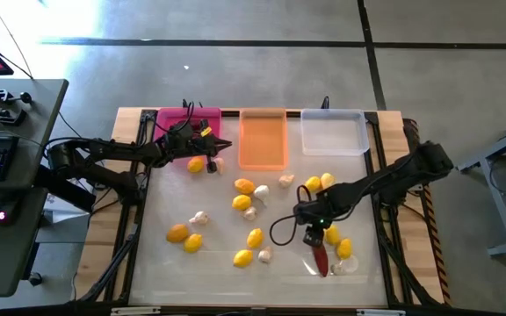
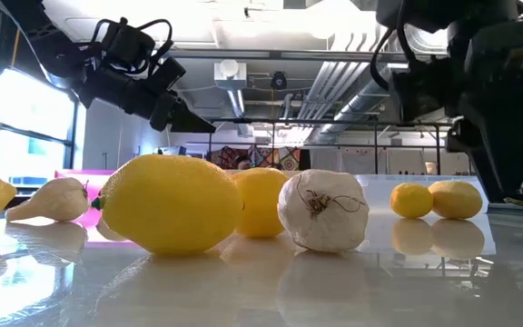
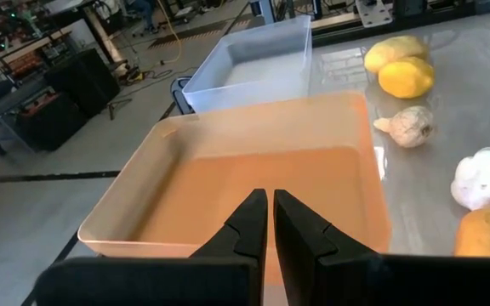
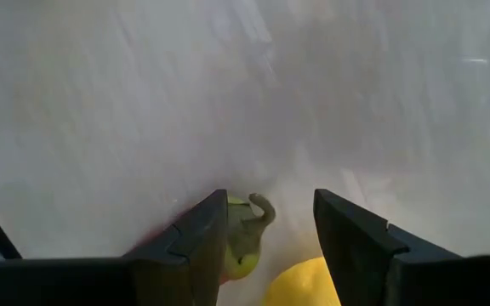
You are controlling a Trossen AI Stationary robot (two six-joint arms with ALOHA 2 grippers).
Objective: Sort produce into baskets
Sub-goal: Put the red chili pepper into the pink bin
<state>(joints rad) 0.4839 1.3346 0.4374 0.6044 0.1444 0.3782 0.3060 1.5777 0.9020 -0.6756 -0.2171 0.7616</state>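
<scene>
the right gripper point(image 1: 316, 239) hovers low near the tabletop's point(image 1: 218, 263) front right corner, fingers point(image 4: 201, 242) about half open and straddling the green stem end of a dark red chili point(image 1: 321, 258), with nothing gripped yet. a lemon point(image 4: 300, 285) lies just beside the stem, between the fingers' tips, so the close looks best made squarely on the chili's upper part, dropping straight down and clear of that lemon; otherwise two things may be pinched at once or the chili may roll out. a second lemon point(image 1: 344, 248) sits close by on the right.

the left gripper point(image 1: 202, 140) hangs at the back left, fingers point(image 3: 247, 228) shut on nothing, pointing across the orange basket point(image 1: 263, 139). the pink basket point(image 1: 183, 118), the orange one and the clear basket point(image 1: 333, 132) stand in a row along the back edge; the orange and clear ones look bare.

the chili is long, glossy and tapered, its point toward the front edge. more lemons point(image 1: 242, 186) and small whitish garlic bulbs point(image 1: 285, 180) are scattered over the middle of the glossy white top, most of the sorting seemingly undone.
</scene>
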